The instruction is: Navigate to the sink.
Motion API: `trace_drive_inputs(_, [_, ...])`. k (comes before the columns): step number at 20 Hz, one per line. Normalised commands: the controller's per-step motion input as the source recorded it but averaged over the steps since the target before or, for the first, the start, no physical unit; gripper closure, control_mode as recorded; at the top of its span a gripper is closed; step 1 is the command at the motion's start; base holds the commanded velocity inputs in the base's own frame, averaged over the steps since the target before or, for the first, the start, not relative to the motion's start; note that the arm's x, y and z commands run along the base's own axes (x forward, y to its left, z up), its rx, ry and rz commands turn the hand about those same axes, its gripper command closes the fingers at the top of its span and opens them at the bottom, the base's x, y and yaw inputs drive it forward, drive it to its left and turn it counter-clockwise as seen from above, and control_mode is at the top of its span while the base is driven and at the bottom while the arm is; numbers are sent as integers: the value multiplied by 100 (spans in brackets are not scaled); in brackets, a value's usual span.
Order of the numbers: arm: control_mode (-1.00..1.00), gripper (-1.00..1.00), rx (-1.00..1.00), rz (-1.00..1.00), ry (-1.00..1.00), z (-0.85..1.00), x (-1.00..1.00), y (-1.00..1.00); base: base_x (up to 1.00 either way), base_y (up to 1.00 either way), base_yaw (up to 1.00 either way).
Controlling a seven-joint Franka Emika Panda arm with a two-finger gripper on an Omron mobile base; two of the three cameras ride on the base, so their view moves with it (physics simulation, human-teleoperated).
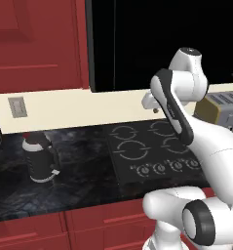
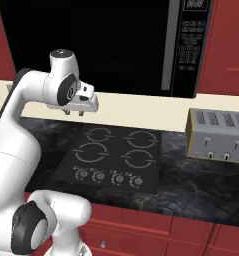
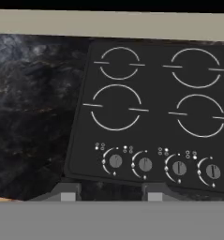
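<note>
The sink is out of view. My gripper (image 2: 73,113) hangs above the dark marbled counter, over the front left part of a black four-ring cooktop (image 2: 113,159). It points down at that cooktop (image 3: 151,112), whose four knobs run along its front edge. In the hand view the gripper (image 3: 111,193) is open, its two fingertips (image 3: 69,192) wide apart with nothing between them. From the left base view the gripper (image 1: 152,105) hangs beside the arm's elbow, above the cooktop (image 1: 149,149).
A silver toaster (image 2: 218,135) stands on the counter (image 2: 191,190) right of the cooktop. A black-and-white kettle (image 1: 39,158) stands to its left. A black microwave (image 2: 141,45) hangs above, between red cabinets (image 1: 35,44). Red drawers (image 1: 103,222) run below the counter edge.
</note>
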Motion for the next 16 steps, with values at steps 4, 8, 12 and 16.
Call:
trace_drive_inputs(4, [100,-100,0,0,0,0,0,0,-3,0,-1])
trace_drive_inputs(8, [100,-100,0,0,0,0,0,0,-1,0,-32])
trace_drive_inputs(12, [100,-100,0,0,0,0,0,0,-16,-5,-57])
trace_drive_inputs(16, [100,-100,0,0,0,0,0,0,0,0,-64])
